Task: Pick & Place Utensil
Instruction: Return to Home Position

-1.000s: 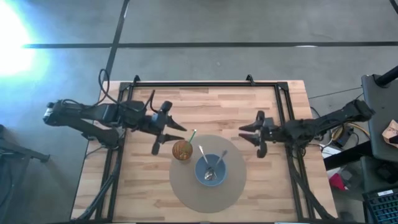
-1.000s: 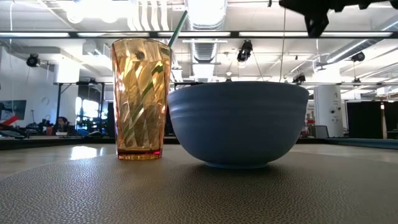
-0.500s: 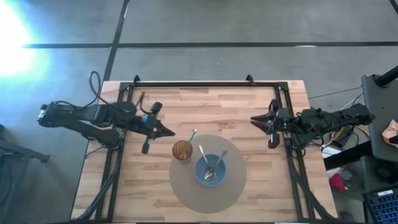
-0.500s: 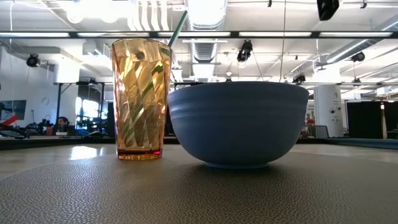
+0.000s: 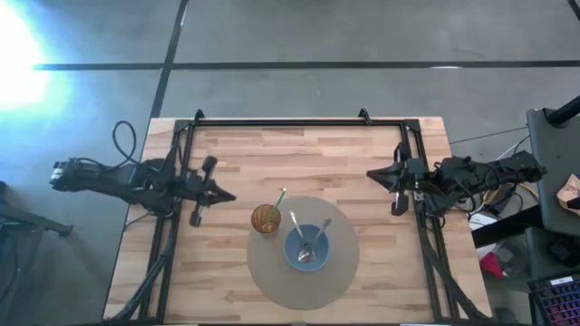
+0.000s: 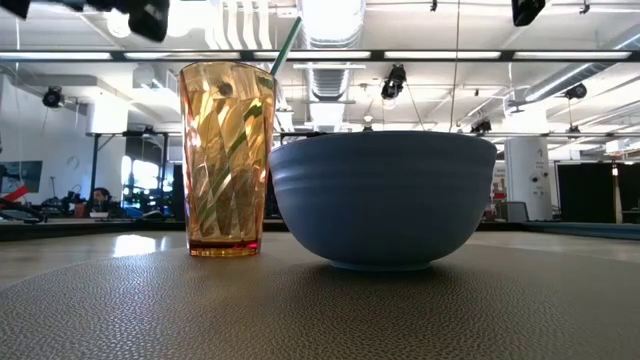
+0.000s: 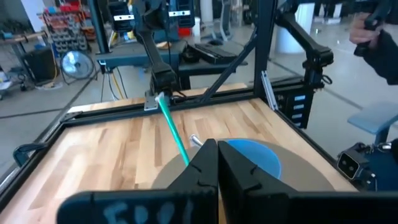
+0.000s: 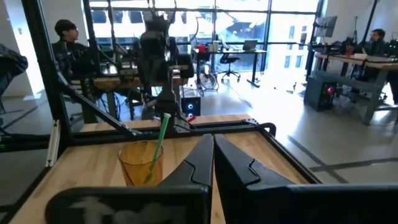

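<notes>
Left gripper (image 5: 227,196) and right gripper (image 5: 370,174), both closed and empty, hang at opposite table (image 5: 317,154) sides; we judge placing done (2 metal utensils (image 5: 297,228) in blue bowl (image 5: 288,246), straw (image 5: 281,196) in amber cup (image 5: 265,218)), only homing left.

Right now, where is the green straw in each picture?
High view: green straw in the amber cup, left of centre.
Low view: tip above the cup's rim, upper left.
Left wrist view: slanting beside the blue bowl.
Right wrist view: standing in the cup.
Landmark: the cup, unseen from the left wrist.
</notes>
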Tool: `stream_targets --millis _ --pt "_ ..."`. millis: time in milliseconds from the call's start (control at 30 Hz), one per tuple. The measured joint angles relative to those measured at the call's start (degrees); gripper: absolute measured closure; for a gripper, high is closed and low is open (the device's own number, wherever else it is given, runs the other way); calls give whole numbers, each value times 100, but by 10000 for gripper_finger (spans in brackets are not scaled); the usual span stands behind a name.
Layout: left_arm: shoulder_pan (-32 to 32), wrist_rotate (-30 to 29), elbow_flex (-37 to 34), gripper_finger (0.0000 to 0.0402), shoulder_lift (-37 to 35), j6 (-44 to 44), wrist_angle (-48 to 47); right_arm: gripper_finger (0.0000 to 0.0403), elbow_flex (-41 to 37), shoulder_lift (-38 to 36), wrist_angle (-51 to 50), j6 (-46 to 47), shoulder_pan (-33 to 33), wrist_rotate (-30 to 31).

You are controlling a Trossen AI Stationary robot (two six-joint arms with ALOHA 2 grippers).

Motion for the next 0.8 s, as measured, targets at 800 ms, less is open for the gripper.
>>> stream_targets --millis 800 --pt "-2 0 -2766 401 -1726 -329 2355 394 -7 -327 -506 -95 -48 259"
